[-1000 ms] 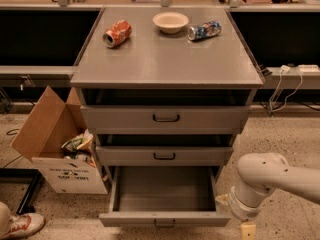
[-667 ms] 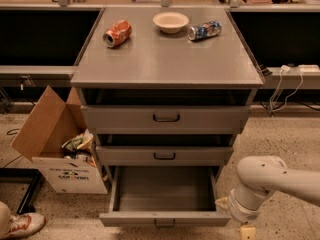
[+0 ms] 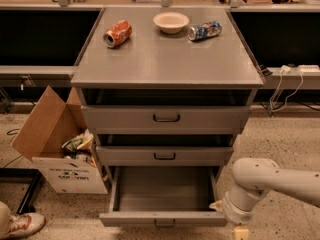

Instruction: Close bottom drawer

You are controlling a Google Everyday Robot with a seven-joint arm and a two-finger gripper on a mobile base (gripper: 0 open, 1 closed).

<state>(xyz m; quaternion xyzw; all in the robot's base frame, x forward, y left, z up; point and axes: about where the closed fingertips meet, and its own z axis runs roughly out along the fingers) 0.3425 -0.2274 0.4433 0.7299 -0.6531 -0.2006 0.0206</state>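
Observation:
The bottom drawer point(image 3: 162, 218) of the grey metal cabinet is pulled far out. Its plain grey tray point(image 3: 164, 189) is empty, and its small dark loop handle point(image 3: 164, 224) shows at the lower edge of the view. The middle drawer point(image 3: 164, 155) and the top drawer point(image 3: 166, 118) above it are each out a little. My gripper point(image 3: 223, 210) is on the end of the white arm point(image 3: 270, 180) at the lower right. It is right by the right front corner of the bottom drawer; I cannot tell if it touches.
On the cabinet top point(image 3: 165, 59) lie a red can point(image 3: 117, 33) and a blue can point(image 3: 204, 30), with a white bowl point(image 3: 171, 21) between them. An open cardboard box point(image 3: 57, 149) of rubbish stands left of the cabinet. A shoe point(image 3: 20, 225) is at the lower left. Cables point(image 3: 287, 84) hang at the right.
The arm has edged slightly left, bringing the gripper closer to the bottom drawer's right front corner. The drawer stands as far out as before.

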